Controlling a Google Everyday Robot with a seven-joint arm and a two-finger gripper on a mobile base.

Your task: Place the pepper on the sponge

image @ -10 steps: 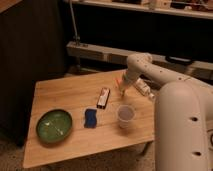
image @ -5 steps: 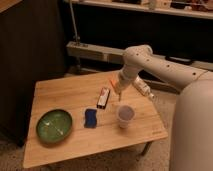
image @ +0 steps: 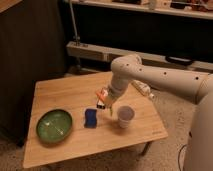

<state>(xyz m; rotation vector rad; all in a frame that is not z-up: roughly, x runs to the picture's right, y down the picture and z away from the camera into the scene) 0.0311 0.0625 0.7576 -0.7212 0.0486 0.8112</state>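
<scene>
Camera view: gripper (image: 110, 110) pressed together, pointing down between the dark bar (image: 101, 103) and the cup (image: 125, 116).
The pepper (image: 100, 93), a small slim orange sliver, shows by the bar's far end, just behind and left of the gripper; its long axis cannot be made out. The blue sponge (image: 91, 118) lies front-left, just beside the bar.

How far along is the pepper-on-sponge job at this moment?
Done: the gripper appears shut on the pepper, held above the table. In hand: it hovers close beside the sponge, not over it. Left: move over the sponge, lower, release.
</scene>
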